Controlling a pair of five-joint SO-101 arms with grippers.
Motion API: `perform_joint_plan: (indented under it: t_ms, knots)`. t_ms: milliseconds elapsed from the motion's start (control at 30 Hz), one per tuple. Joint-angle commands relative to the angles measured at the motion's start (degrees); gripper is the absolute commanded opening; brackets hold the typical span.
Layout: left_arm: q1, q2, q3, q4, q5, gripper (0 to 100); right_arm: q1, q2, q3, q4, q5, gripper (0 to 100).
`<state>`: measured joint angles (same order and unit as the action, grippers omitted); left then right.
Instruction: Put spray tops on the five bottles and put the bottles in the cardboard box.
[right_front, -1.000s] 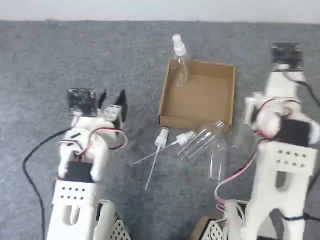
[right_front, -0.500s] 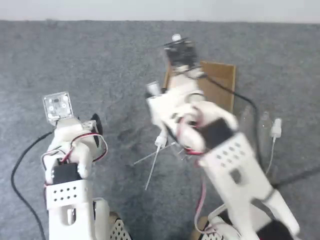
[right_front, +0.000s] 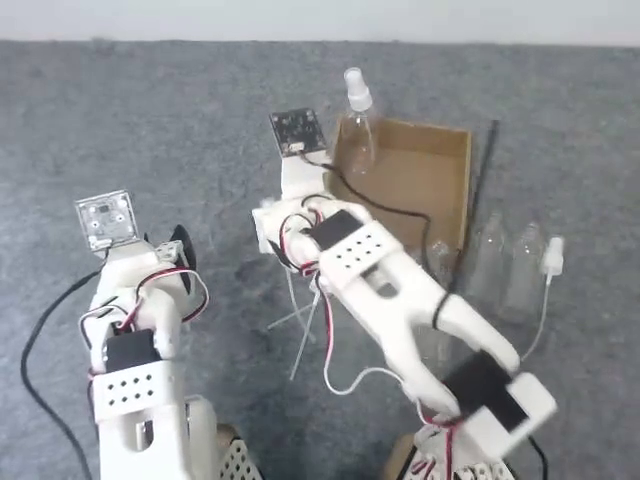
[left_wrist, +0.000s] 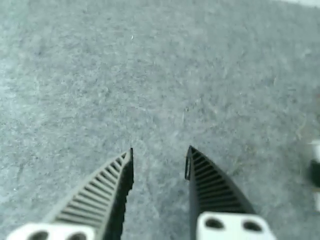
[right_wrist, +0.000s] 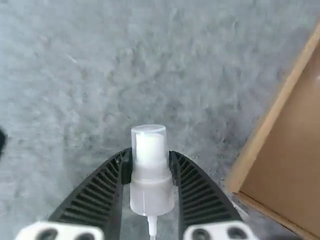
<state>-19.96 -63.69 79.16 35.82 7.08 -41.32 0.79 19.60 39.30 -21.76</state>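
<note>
My right gripper (right_wrist: 150, 154) is shut on a white spray top (right_wrist: 148, 175), held on its side over the grey carpet just beside the cardboard box (right_wrist: 295, 165). In the high view the right arm (right_front: 360, 255) stretches across the middle to the near left corner of the box (right_front: 420, 190). One clear bottle (right_front: 358, 130) with a spray top stands in the box's far left corner. Two bare bottles (right_front: 490, 255) lie to the right of the box, beside a spray top (right_front: 551, 255). My left gripper (left_wrist: 160, 155) is open over bare carpet, at the left (right_front: 178, 252).
Thin spray-top tubes (right_front: 303, 345) lie on the carpet in front of the box, partly under the right arm. Another bottle (right_front: 437, 252) is half hidden behind that arm. A black cable (right_front: 478, 195) runs over the box's right side.
The right arm swung from the right side across to the box's near left corner, carrying a spray top. The left arm shifted a little to the left.
</note>
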Motion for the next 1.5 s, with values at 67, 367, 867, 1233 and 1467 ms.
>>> perform_joint_plan:
  t_ms: [67, 367, 867, 1233, 1467]
  knots:
    - [0.0, -1.4, -0.3, -2.4, -0.4, 16, -0.4, 4.6, -3.6, -4.9, -1.2, 2.7]
    - [0.0, -1.4, -0.3, -2.4, -0.4, 16, -0.7, 4.6, -3.7, -3.2, -1.1, 30.9]
    - [0.1, -1.4, 0.2, -2.5, -0.4, 16, -0.1, -21.8, -11.8, 22.3, 12.2, 25.6]
    - [0.1, -1.4, 0.3, -2.5, -0.4, 16, 2.7, -39.7, -13.7, 36.1, 22.1, 20.5]
    - [0.1, -1.4, 0.3, -2.5, -0.4, 16, 28.0, -45.1, -13.5, 43.9, 30.4, 20.6]
